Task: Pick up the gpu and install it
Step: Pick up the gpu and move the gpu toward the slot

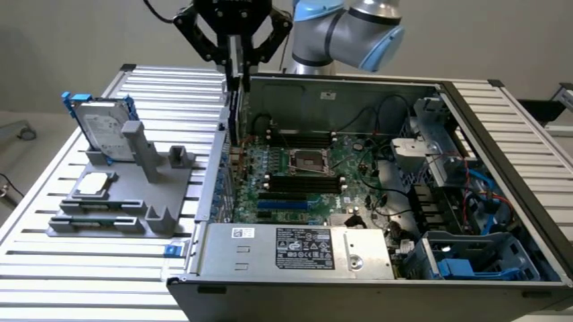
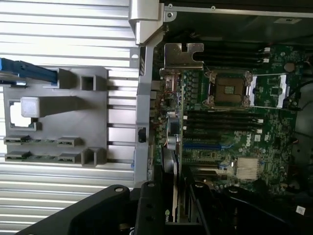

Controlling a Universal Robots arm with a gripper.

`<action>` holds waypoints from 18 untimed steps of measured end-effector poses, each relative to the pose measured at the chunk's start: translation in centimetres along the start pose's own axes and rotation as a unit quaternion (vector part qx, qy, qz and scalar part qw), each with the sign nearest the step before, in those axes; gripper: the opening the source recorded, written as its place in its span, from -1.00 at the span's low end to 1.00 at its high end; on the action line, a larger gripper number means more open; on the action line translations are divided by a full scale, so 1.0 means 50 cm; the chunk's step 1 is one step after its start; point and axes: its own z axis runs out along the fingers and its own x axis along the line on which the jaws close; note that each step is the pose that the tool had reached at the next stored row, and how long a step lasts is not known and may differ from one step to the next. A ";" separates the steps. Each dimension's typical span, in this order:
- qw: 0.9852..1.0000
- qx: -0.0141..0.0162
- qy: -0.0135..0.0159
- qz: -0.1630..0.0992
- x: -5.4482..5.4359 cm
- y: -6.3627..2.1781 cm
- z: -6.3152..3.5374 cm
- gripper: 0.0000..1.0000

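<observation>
Exterior view: my arm's tool [image 1: 235, 64] hangs over the open PC case [image 1: 215, 181], at the wall on the exterior view's left. The tool is clenched on the gpu [image 1: 235, 107], which it holds upright and edge-on as a thin dark strip. The gpu's lower end dips inside the case, just beside that wall and above the mobo [image 1: 304, 181]. I can't tell whether it touches the board or any slot.

Wrist view: the gpu runs away from the black tool body. Its silver bracket [image 2: 183, 54] sits at the far end, close to the case wall and near the CPU socket [image 2: 227, 88].

Outside the case, on the exterior view's left, a grey rack [image 1: 134, 201] sits on the slatted metal worktop [image 1: 54, 268]. An HDD [image 1: 100, 131] in a blue frame stands tilted at the back of the rack. A small square chip [image 1: 95, 184] lies flat nearer the front. The PSU [image 1: 296, 248] fills the near corner of the case.
</observation>
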 end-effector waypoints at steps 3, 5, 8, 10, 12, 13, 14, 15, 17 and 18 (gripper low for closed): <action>1.000 0.000 0.000 0.000 -0.028 -0.001 0.005 -0.48; 1.000 0.000 0.000 0.000 -0.046 -0.001 0.010 -0.48; 1.000 0.000 0.000 0.000 -0.073 -0.002 0.020 -0.48; 1.000 0.000 0.000 0.000 -0.091 -0.002 0.027 -0.48; 1.000 0.001 0.000 0.000 -0.110 -0.003 0.034 -0.48; 1.000 0.001 0.000 0.000 -0.119 -0.003 0.037 -0.48; 1.000 0.001 0.000 0.000 -0.128 -0.003 0.041 -0.48; 1.000 0.001 0.000 0.000 -0.137 -0.003 0.044 -0.48; 1.000 0.001 0.000 0.000 -0.155 -0.004 0.051 -0.48; 1.000 0.001 0.000 0.000 -0.164 -0.004 0.055 -0.48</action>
